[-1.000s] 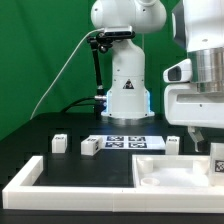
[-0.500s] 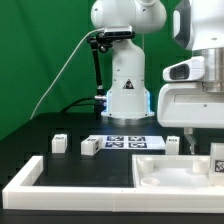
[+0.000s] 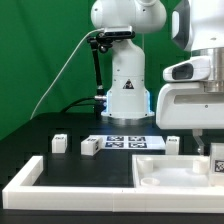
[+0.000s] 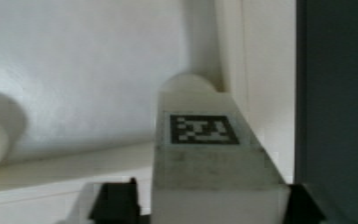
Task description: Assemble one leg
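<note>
Black table (image 3: 60, 160) before green backdrop (image 3: 40, 50).

Exterior frontal, low; wrist close over leg (image 4: 208, 140)

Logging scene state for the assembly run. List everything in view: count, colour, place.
leg in the gripper: one, white with a black-and-white tag, between the fingers in the wrist view, over the panel.
loose legs: three, white, tagged, on the black table.
panel: one, large flat white with raised edges, at the exterior view's right.
border frame: one, long, white, along the near edge of the table.
marker board: one, white with tags, in front of the robot base.
table: one, black.
backdrop: green.
cable: one, white, hanging at the exterior view's left.
gripper: one, white, at the exterior view's right.
</note>
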`<state>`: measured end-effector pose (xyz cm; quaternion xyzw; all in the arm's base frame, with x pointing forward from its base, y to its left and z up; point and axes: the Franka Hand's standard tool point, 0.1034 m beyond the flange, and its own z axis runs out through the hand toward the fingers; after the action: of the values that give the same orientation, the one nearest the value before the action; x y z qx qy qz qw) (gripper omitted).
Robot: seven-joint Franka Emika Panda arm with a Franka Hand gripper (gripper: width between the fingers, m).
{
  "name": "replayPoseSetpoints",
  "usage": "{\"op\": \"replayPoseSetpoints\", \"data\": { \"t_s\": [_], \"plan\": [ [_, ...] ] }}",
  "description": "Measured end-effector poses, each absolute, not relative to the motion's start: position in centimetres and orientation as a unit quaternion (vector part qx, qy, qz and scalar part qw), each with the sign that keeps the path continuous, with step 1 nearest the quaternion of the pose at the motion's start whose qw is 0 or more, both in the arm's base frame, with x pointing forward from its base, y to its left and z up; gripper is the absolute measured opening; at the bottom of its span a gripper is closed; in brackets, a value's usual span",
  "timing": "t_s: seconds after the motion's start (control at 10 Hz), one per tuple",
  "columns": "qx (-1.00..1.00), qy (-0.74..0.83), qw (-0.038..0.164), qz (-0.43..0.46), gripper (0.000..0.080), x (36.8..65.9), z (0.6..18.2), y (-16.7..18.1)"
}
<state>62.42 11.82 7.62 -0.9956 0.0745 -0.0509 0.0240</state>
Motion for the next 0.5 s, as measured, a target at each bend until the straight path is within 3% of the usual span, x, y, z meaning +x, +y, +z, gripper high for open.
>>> {"op": "replayPoseSetpoints", "data": {
  "t_s": [0.3,0.5],
  "plan": [
    [-0.994,0.096,0.026,-0.050,0.0291,62.42,7.63,11.83],
    [-0.973,0.226,0.030,-0.049,0.0291,62.35,7.62,11.80]
  ]
}}
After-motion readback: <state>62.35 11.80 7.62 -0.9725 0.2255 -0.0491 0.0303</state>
